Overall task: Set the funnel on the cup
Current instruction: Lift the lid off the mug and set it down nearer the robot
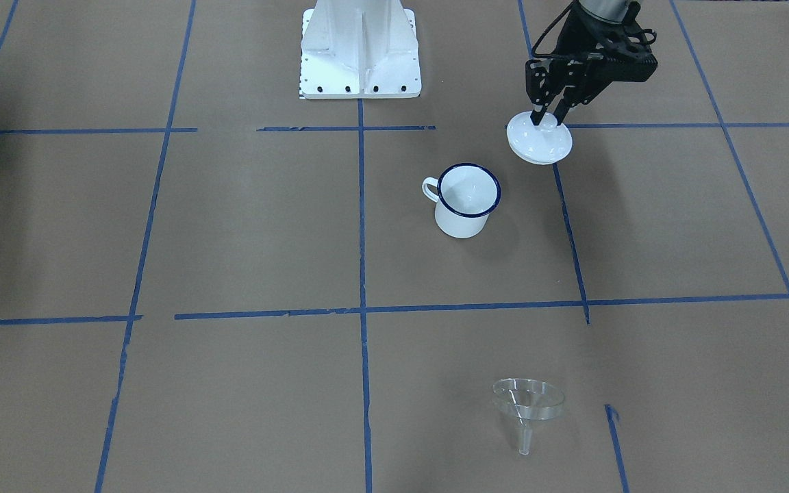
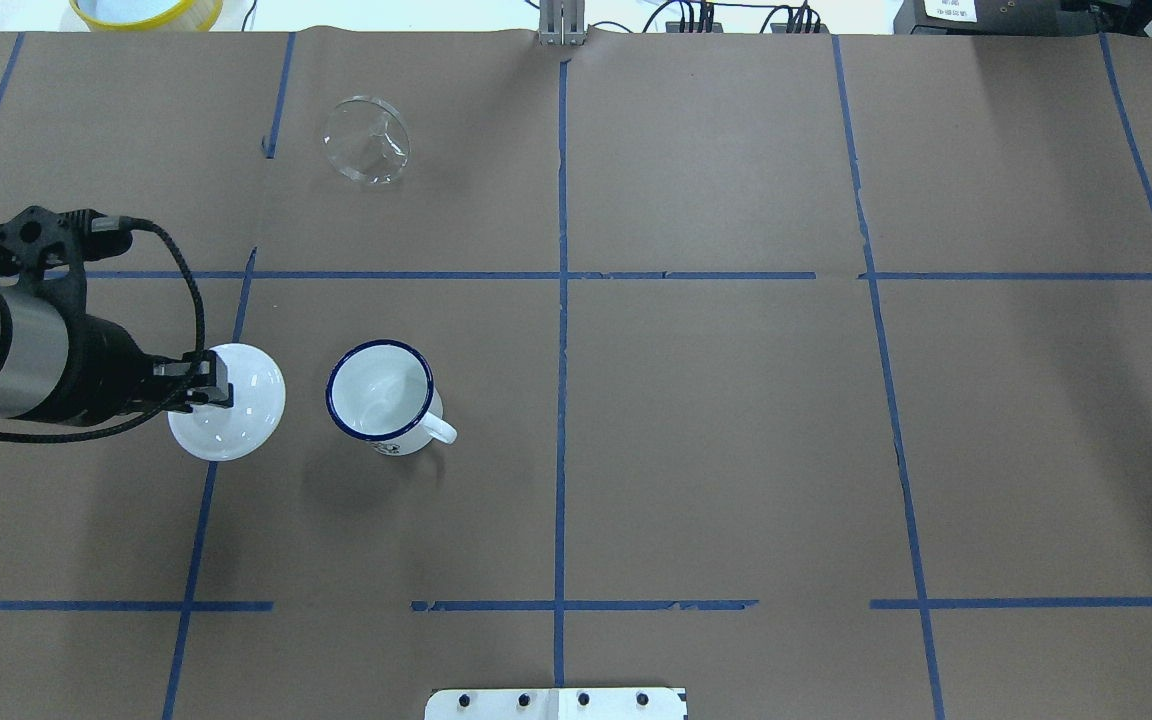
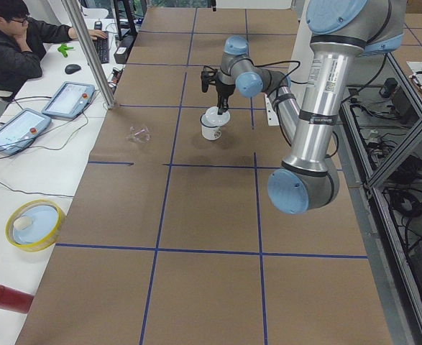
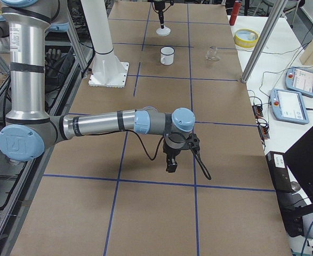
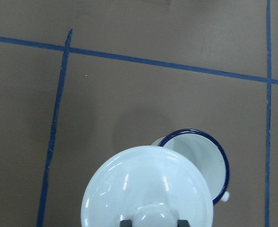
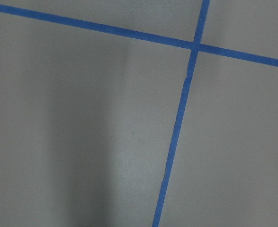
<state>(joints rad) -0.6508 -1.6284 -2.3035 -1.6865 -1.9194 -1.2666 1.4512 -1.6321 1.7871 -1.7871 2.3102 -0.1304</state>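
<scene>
The clear funnel lies on its side on the brown table, far from the robot; it also shows in the overhead view. The white mug with a blue rim stands upright and open. My left gripper is shut on the knob of a round white lid and holds it just beside the mug, on the side away from the handle. In the left wrist view the lid partly covers the mug. My right gripper shows only in the exterior right view, far from these things; I cannot tell its state.
The white robot base stands at the table's near edge. A yellow-rimmed bowl, a red cylinder, tablets and a seated operator are on a side table beyond the far edge. Blue tape lines cross the table.
</scene>
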